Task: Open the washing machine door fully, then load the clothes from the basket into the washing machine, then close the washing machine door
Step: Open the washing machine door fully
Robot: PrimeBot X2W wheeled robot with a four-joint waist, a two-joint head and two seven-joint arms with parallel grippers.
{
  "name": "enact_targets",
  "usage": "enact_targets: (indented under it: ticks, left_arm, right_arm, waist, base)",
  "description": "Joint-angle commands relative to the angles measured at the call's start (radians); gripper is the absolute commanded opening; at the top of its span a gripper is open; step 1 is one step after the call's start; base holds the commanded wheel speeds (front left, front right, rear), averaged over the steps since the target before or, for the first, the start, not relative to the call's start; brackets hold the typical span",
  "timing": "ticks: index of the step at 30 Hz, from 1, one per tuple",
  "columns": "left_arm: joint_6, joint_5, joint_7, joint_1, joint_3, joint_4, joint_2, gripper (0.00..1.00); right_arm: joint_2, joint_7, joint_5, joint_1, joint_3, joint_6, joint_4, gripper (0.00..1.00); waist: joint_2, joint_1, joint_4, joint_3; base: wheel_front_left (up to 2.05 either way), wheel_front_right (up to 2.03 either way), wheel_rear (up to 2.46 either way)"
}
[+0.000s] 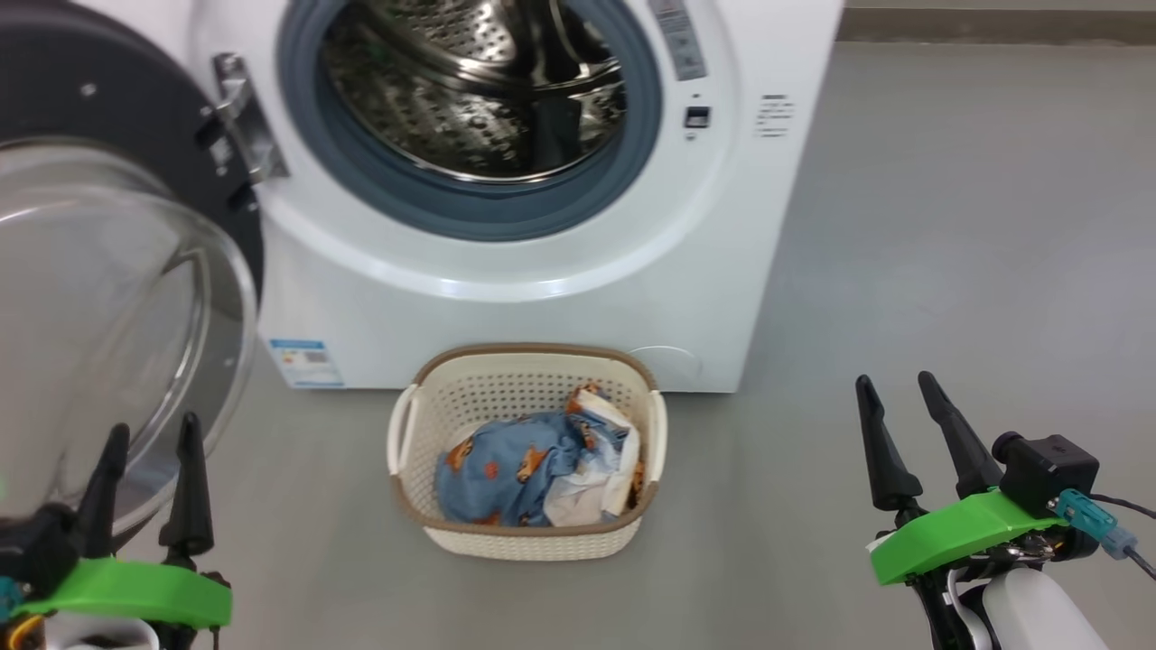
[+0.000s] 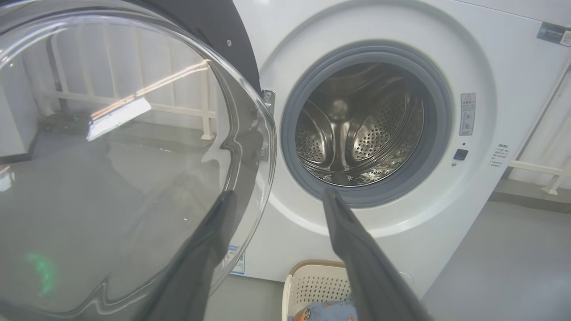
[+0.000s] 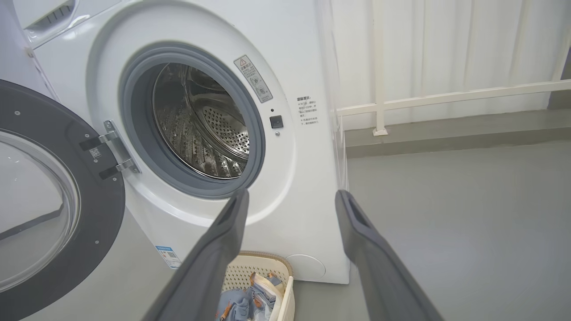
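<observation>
- The left gripper point(image 1: 153, 424) sits at the lower left of the head view, its two dark tapered fingers apart with nothing between them. They rise from a bright green plastic bracket.
- The right gripper point(image 1: 896, 379) is at the lower right, fingers likewise spread and empty, over bare grey floor point(image 1: 948, 271).
- The washing machine door point(image 1: 135, 81) stands swung open on the robot's left, just beyond the left gripper. It is a glossy black ring with a clear glass bowl point(image 1: 108, 298) that bulges toward the robot. The head view's left edge cuts it off.
- In the left wrist view one finger overlaps the bowl's rim. Whether it touches the glass cannot be told.
- The basket point(image 1: 528, 350) rests on the floor between the grippers and close to the machine's front. Its long axis runs left to right across that front. Its open top faces up, and a handle sits at each end. It is cream perforated plastic with a brown rim.
- The clothes point(image 1: 515, 469) lie crumpled inside it. They are light blue fabric with orange-brown prints, with white cloth toward the right. The lower layers are hidden.
- The washing machine point(image 1: 560, 307) is white and smooth, with its round opening facing the robot. A metal hinge point(image 1: 239, 117) sits left of the grey rubber gasket point(image 1: 433, 208).
- The perforated steel drum point(image 1: 470, 90) is shiny, and its top is cropped in the head view.
</observation>
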Motion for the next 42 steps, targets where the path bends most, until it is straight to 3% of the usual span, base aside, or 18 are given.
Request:
enact_targets:
  ticks: [1, 9, 17, 42]
  left_arm:
    - [0.006, 0.013, -0.006, -0.002, 0.042, -0.038, 0.019, 1.00]
    - [0.000, 0.033, -0.006, 0.052, 0.059, -0.085, -0.036, 1.00]
    - [-0.010, 0.037, -0.006, 0.078, 0.071, -0.107, -0.065, 1.00]
    - [-0.017, 0.035, -0.006, 0.100, 0.046, -0.129, -0.069, 1.00]
  right_arm:
    - [-0.012, -0.009, 0.001, -0.009, 0.028, 0.008, -0.029, 1.00]
    - [-0.024, -0.009, 0.017, -0.010, 0.042, 0.008, -0.039, 1.00]
    - [-0.039, -0.009, 0.018, -0.003, 0.033, 0.008, -0.040, 1.00]
    - [-0.057, -0.009, 0.021, -0.002, 0.033, 0.008, -0.048, 1.00]
  waist:
    - [0.0000, 0.0000, -0.055, -0.015]
    - [0.0000, 0.0000, -0.125, -0.022]
    - [0.0000, 0.0000, -0.152, -0.025]
    - [0.0000, 0.0000, -0.166, -0.021]
  base:
    - [0.00, 0.00, 0.00]
    - [0.00, 0.00, 0.00]
    - [0.00, 0.00, 0.00]
    - [0.00, 0.00, 0.00]
